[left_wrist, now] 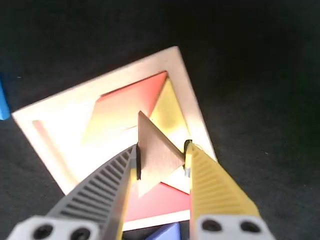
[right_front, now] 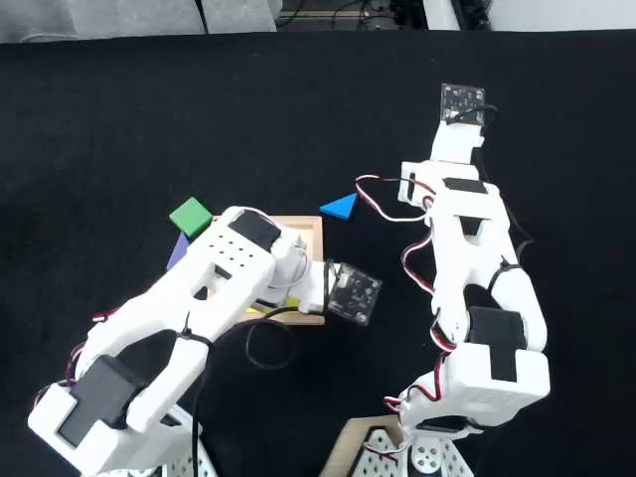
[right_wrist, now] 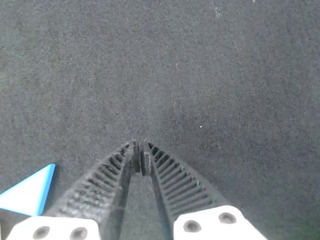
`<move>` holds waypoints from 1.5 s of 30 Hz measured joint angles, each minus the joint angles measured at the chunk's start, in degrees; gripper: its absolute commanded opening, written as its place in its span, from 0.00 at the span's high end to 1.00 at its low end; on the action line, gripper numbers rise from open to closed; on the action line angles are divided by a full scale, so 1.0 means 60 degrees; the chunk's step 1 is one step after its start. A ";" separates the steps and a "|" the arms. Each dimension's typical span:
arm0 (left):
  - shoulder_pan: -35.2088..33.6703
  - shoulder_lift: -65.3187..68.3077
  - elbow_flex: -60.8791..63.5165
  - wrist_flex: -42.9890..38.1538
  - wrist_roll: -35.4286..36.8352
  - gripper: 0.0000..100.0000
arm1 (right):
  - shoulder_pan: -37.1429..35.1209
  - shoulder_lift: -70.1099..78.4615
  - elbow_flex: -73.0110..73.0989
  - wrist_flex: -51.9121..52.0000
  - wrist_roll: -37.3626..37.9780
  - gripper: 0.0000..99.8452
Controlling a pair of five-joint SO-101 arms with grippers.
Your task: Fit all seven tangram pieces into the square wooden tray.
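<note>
At the middle of the black cloth-covered table (right_front: 318, 119), your left arm (right_front: 199, 298) leans over the square wooden tray (right_front: 310, 225). In the left wrist view your left gripper (left_wrist: 161, 152) is closed part-way on a flat brownish triangular piece (left_wrist: 150, 135), pinched between the grey finger (left_wrist: 107, 187) and the yellow finger (left_wrist: 212, 190). The piece hangs over the tray's (left_wrist: 194, 107) recess, and whether it touches the bottom you cannot tell. Below it lie a red parallelogram (left_wrist: 132, 95), a yellow triangle (left_wrist: 170, 112) and another red piece (left_wrist: 155, 202).

Outside the tray, a green square block (right_front: 190, 216) and a purple piece (right_front: 177, 253) sit just beside its far-left corner, and a blue triangle (right_front: 340, 206) lies near its far-right corner.

Your right arm (right_front: 467, 248) stretches away over bare cloth. Its gripper (right_wrist: 141, 150) has the black fingers pressed together with nothing between them, the blue triangle (right_wrist: 30, 192) off to one side.
</note>
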 measured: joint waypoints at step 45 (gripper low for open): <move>-0.1905 -0.0073 0.0469 -0.0498 1.1604 0.84 | -0.0015 0.0000 0.0000 0.0000 0.0000 0.98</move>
